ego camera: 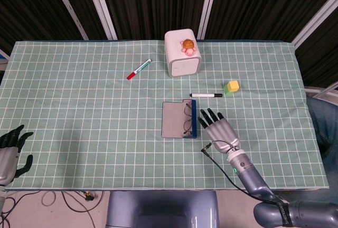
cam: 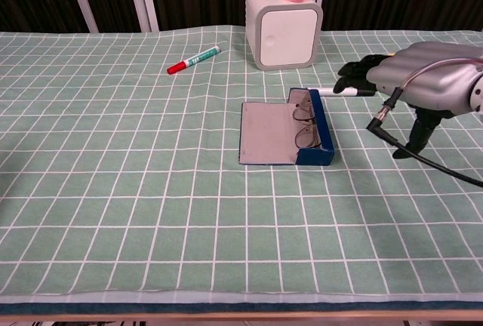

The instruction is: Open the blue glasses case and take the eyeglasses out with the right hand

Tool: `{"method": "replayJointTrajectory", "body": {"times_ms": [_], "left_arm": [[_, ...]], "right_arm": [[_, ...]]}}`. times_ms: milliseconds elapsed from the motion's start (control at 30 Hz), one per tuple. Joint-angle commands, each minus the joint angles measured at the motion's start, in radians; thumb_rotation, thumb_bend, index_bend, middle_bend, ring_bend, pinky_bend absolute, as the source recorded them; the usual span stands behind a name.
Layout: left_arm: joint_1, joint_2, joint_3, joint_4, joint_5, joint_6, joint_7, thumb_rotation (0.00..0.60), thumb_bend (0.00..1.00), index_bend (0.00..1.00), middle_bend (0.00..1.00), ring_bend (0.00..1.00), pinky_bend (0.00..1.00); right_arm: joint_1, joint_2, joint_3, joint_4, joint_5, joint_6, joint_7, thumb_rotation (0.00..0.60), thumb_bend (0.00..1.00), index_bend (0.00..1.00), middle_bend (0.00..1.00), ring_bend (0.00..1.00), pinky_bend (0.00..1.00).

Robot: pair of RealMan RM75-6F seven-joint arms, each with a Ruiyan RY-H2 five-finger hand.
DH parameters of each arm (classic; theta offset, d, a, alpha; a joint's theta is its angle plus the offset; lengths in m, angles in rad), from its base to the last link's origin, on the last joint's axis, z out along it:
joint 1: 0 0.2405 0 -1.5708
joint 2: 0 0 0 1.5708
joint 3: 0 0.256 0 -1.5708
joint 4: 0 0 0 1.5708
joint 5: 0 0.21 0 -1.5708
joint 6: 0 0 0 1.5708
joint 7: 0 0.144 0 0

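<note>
The blue glasses case [ego camera: 179, 119] [cam: 285, 133] lies open in the middle of the table, its grey lid flat to the left. The eyeglasses [ego camera: 188, 117] [cam: 303, 124] rest inside along the blue tray on its right side. My right hand [ego camera: 218, 129] [cam: 411, 84] hovers just right of the case, fingers spread and pointing away from me, holding nothing. My left hand [ego camera: 9, 151] rests at the near left table edge, far from the case, fingers apart and empty; the chest view does not show it.
A white box [ego camera: 181, 54] [cam: 283, 27] with a small turtle toy [ego camera: 188, 46] on top stands behind the case. A black-capped marker [ego camera: 206, 95] lies just beyond my right hand, a yellow-green cube [ego camera: 232, 86] further right, a red-capped marker [ego camera: 138, 69] [cam: 193, 60] at back left.
</note>
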Motion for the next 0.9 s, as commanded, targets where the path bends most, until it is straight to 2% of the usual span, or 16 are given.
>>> {"method": "replayJointTrajectory", "body": {"times_ms": [33, 300, 900], "left_arm": [[0.0, 0.0, -0.001, 0.0, 0.0, 0.0, -0.001, 0.6, 0.46, 0.17, 0.0, 0.0, 0.09], [-0.001, 0.001, 0.0, 0.0, 0.0, -0.002, 0.0, 0.6, 0.46, 0.17, 0.0, 0.0, 0.09], [-0.001, 0.003, 0.001, -0.002, -0.001, -0.002, 0.002, 0.6, 0.46, 0.17, 0.0, 0.0, 0.09]], "right_arm": [[0.004, -0.013, 0.001, -0.007, 0.0, -0.006, 0.004, 0.6, 0.18, 0.13, 0.0, 0.04, 0.24], [0.025, -0.046, 0.006, 0.005, -0.027, -0.057, 0.06, 0.6, 0.18, 0.13, 0.0, 0.04, 0.24], [0.034, -0.106, -0.036, 0.055, -0.011, -0.061, 0.003, 0.6, 0.18, 0.15, 0.0, 0.04, 0.24]]}}
